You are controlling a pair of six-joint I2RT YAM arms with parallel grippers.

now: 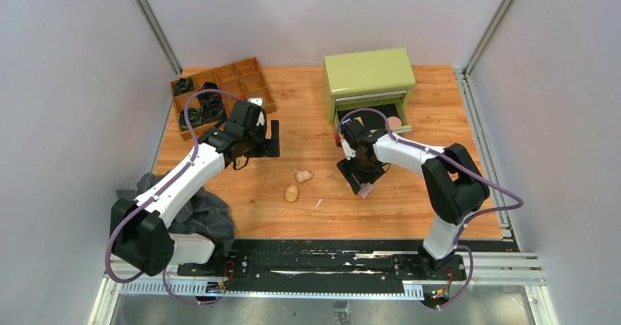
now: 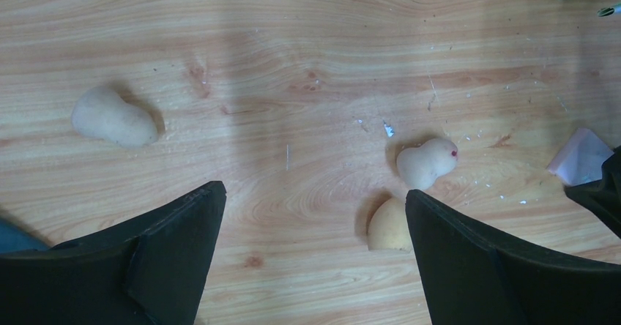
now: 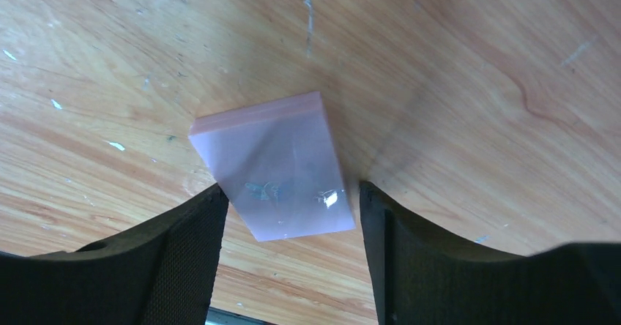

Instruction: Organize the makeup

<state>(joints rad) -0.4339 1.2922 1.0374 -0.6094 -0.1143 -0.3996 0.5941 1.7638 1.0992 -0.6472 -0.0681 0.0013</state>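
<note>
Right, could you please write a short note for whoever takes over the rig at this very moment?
Left gripper: open, empty, hovering over the table.
Right gripper: open, straddling the pink pad, which lies on the table; no grip visible yet.
Three beige sponges lie loose on the table.
Done: the pink puff sits in the open drawer of the green cabinet.
Left: put away the pad and the sponges.

Bare surface (image 1: 395, 217) lay open on the near side of the right pincer (image 1: 362, 185). Two beige sponges (image 1: 291, 192) sat in the lane between both arms, and the green drawer box (image 1: 368, 76) blocked the back.
</note>
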